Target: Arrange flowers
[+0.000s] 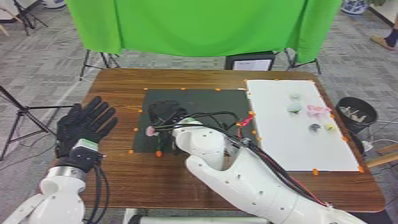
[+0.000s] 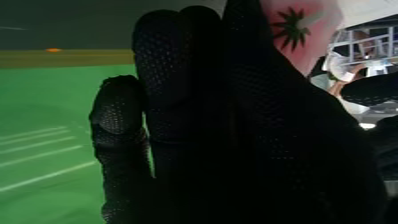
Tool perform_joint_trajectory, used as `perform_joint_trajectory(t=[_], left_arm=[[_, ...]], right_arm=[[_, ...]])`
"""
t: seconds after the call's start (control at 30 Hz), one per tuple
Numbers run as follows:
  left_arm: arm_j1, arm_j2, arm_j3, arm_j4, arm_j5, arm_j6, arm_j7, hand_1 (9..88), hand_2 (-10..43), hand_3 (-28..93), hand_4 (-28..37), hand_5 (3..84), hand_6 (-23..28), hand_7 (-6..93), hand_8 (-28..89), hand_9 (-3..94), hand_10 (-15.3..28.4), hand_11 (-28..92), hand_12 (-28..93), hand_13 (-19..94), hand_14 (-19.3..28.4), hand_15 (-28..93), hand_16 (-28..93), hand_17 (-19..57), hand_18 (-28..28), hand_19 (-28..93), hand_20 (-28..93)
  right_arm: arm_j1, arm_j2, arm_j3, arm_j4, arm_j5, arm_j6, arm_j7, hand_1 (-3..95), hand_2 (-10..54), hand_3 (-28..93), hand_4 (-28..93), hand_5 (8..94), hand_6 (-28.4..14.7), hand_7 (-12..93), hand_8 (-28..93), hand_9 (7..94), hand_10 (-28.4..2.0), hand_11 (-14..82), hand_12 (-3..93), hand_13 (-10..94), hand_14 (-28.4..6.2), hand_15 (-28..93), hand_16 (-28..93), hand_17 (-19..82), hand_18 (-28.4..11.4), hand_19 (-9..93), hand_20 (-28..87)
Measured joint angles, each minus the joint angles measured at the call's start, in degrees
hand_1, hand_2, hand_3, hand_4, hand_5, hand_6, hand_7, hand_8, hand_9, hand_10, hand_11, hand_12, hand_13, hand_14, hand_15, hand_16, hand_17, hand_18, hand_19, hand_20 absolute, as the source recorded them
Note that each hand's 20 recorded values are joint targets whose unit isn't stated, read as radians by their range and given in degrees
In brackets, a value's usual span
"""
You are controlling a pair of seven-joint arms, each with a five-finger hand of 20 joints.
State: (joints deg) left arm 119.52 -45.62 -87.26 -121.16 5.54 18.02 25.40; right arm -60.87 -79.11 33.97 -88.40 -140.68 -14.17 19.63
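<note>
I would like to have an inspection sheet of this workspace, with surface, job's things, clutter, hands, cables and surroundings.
Surface: brown wooden table, black mat, white mat on the right.
Job's things: pink flower with green leaves beside the right hand, grip unclear; pale-green pieces and pink piece on the white mat.
Clutter: small orange markers along both mats' edges.
Hands: left hand open, by the table's left side; right over the black mat.
Cables: black, along the right arm.
Surroundings: green cloth behind; black bin right.
</note>
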Motion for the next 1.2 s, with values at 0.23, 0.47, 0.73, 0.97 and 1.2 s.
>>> perform_joint_trajectory(t=[0.23, 0.47, 0.73, 0.97, 1.2], left_arm=[[-0.19, -0.10, 0.21, 0.06, 0.25, -0.02, -0.54, 26.4, 16.1, 77, -26.7, 48.2, 10.5, 10.3, -7, 40.5, 16.6, 19, 12, 28, 17.2, 37, -7, -5.7, 16.7, 38, 10], [-0.21, -0.19, 0.05, 0.10, 0.53, -0.14, -1.03, 26.3, 16.2, 77, -26.2, 47.8, 10.3, 10.3, -7, 40.0, 16.5, 18, 12, 28, 17.1, 37, -7, -5.8, 16.7, 38, 10], [0.05, -0.38, -0.58, 0.10, 0.51, -0.16, -1.05, 25.7, 15.6, 75, -27.6, 47.5, 10.4, 10.5, -7, 39.5, 16.4, 18, 12, 28, 17.2, 36, -7, -5.8, 16.7, 38, 10], [1.23, -0.26, -1.77, -0.12, 0.04, 0.12, 0.20, 23.9, 16.3, 73, -28.2, 47.6, 10.5, 10.6, -7, 39.6, 16.5, 19, 12, 28, 17.1, 36, -7, -5.8, 16.6, 38, 10], [1.92, 0.35, -2.43, -0.60, -0.70, 2.16, 2.29, 23.2, 16.7, 73, -28.3, 47.9, 10.6, 10.8, -7, 39.9, 16.9, 19, 12, 28, 17.1, 37, -7, -5.8, 16.6, 38, 10]], right_arm=[[-0.18, -0.07, 0.00, -0.17, 0.88, -1.03, 1.42, 57.1, -9.5, 69, -28, 68.0, 0.2, 30, 0, 81.4, -8.4, 6.2, 33.4, 75, -5.2, 39, 43, 39, -21.4, 82, 39], [-0.25, 0.05, -0.60, -0.29, 1.67, -1.10, 2.34, 56.8, -9.5, 69, -28, 66.2, 0.1, 27, -1, 81.2, -8.8, 6.3, 33.3, 75, -5.2, 40, 43, 39, -21.3, 82, 39], [-0.70, 0.83, -1.42, -1.86, 2.79, 1.62, 3.24, 48.8, -9.3, 80, -28, 53.1, -0.7, 27, -14, 57.3, -12.2, 16.5, 16.2, 62, -7.6, 49, 37, 36, -19.2, 83, 38], [-3.18, 0.48, 5.42, -2.81, 2.44, 5.26, -13.37, 46.1, -0.3, 84, -27, 35.0, -1.3, 26, -17, 39.0, -9.6, 13.9, 13.0, 52, -9.1, 53, 29, 31, -19.4, 79, 38], [-0.42, -3.56, 6.47, -0.37, -6.83, -14.67, -19.79, 39.6, 7.9, 88, -23, 29.7, -1.5, 21, -16, 32.5, -9.8, 12.1, 9.8, 49, -11.4, 57, 26, 29, -20.4, 78, 39]])
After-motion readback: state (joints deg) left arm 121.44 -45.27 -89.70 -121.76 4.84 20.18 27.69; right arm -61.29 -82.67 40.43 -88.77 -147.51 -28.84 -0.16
